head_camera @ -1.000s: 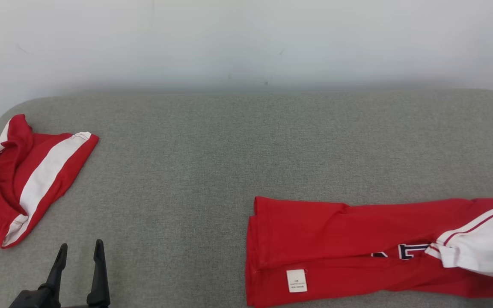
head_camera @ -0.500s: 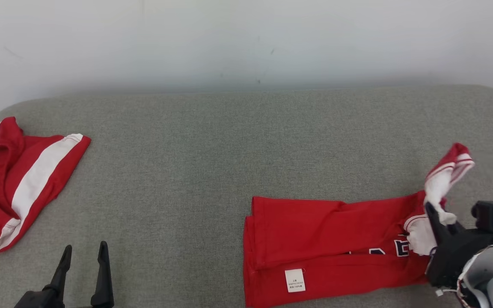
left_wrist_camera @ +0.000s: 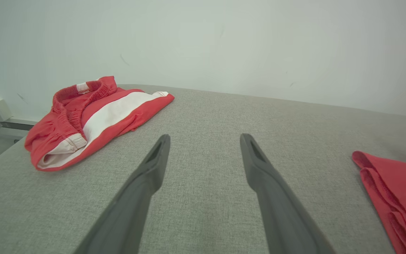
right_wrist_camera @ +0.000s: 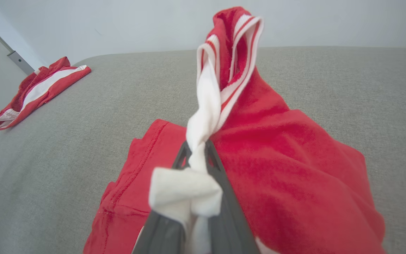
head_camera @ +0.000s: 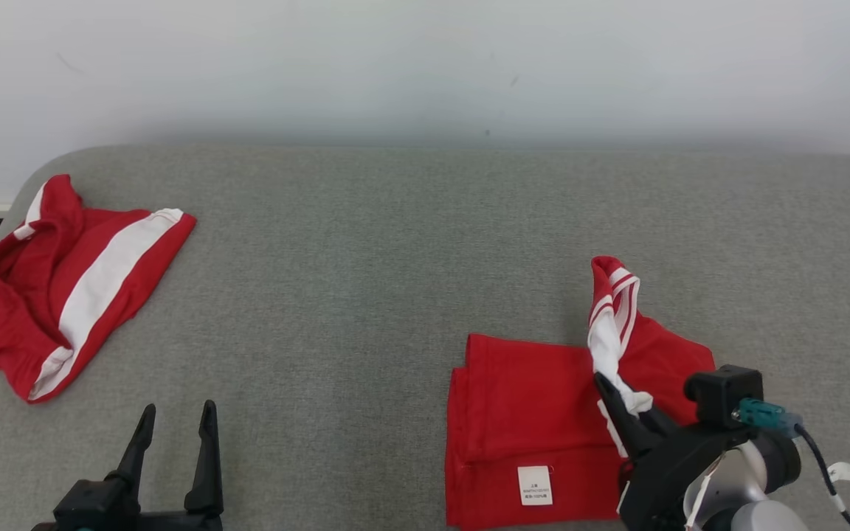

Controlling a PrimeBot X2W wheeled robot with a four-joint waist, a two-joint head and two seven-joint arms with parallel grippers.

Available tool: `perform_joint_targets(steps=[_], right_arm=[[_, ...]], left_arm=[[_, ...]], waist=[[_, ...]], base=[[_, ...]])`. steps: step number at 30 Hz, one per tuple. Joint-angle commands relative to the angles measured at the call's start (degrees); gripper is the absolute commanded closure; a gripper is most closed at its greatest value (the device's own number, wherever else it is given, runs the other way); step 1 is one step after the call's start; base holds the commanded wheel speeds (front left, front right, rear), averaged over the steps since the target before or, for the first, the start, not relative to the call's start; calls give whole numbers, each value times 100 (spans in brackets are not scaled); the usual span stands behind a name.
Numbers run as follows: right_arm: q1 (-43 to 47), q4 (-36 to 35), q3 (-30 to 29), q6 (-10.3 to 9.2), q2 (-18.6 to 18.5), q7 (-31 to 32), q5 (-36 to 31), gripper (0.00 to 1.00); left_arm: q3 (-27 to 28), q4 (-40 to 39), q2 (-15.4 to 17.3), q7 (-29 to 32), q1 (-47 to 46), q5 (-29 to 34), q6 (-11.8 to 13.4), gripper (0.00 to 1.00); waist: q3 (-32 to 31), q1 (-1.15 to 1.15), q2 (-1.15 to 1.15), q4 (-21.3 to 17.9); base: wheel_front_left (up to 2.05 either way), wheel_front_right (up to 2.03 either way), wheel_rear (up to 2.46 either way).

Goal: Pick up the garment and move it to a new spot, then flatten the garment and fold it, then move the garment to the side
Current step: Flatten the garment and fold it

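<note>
While the right gripper (head_camera: 620, 402) is clenched on a twisted white, red-striped sleeve (head_camera: 612, 332) of the red garment (head_camera: 528, 398), that sleeve stands up above the rest of the cloth. In the right wrist view the two dark fingers pinch the white fabric at their tips (right_wrist_camera: 196, 150), a bunched white fold spills over them, and the striped cuff (right_wrist_camera: 231, 38) rises beyond.

The garment lies folded on the grey fabric worktop (head_camera: 366, 258) at its near edge, right of the middle, with a white label (head_camera: 535, 484) facing up close to that edge. Its right part is pulled up toward the raised sleeve and hangs in loose folds (right_wrist_camera: 287, 169).

The left gripper (head_camera: 178, 409) hovers released at the near edge on the left side, its fingers wide apart over bare grey cloth (left_wrist_camera: 205, 137), well apart from the garment, whose left hem shows at the right of the left wrist view (left_wrist_camera: 393, 176).

A pair of red shorts (head_camera: 63, 287) with a broad white stripe lies crumpled near the far left corner.
</note>
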Motion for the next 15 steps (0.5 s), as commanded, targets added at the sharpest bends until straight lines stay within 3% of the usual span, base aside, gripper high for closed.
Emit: perform_joint_targets(steps=[1, 15], right_arm=[[55, -18, 14, -13, 32, -4, 1, 100], [183, 460, 410, -13, 652, -244, -28, 100]], left_arm=[[-12, 14, -18, -20, -60, -57, 8, 0], [-228, 164, -47, -20, -267, -129, 8, 0]], waist=[[42, 0, 0, 91], [93, 0, 0, 276]], base=[[0, 0, 0], [0, 0, 0]])
